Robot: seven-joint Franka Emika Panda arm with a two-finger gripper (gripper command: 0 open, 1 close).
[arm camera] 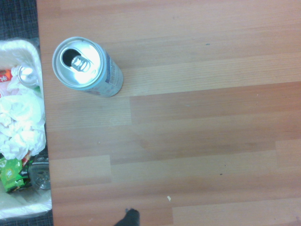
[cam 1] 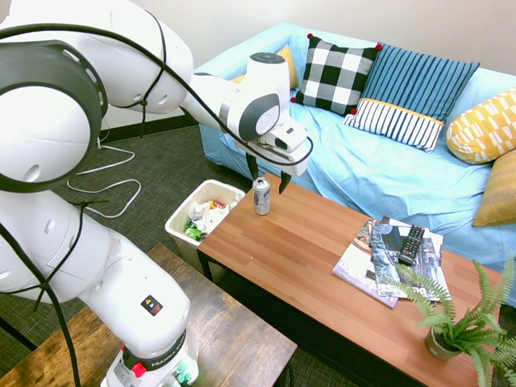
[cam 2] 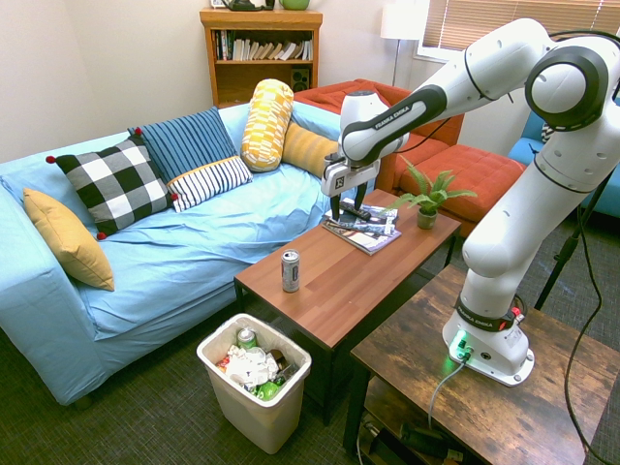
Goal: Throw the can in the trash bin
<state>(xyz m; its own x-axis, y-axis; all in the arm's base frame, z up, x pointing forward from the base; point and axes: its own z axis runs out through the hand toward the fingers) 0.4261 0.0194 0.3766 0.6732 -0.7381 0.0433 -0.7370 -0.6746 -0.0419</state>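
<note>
White arm point(cam 1: 133, 282), pincer point(cam 1: 268, 176) spread, empty; seemingly approaching: next, align over the can point(cam 1: 262, 198), bin point(cam 1: 171, 223) at its nine o'clock.

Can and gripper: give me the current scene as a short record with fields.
can: upright on the wooden table, near its bin end, tab opened
gripper: open, above the table, not holding the can
bin: on the floor beside the table
bin contents: white crumpled litter, green litter, a can
magazines: on the table's far end, by the plant
</note>
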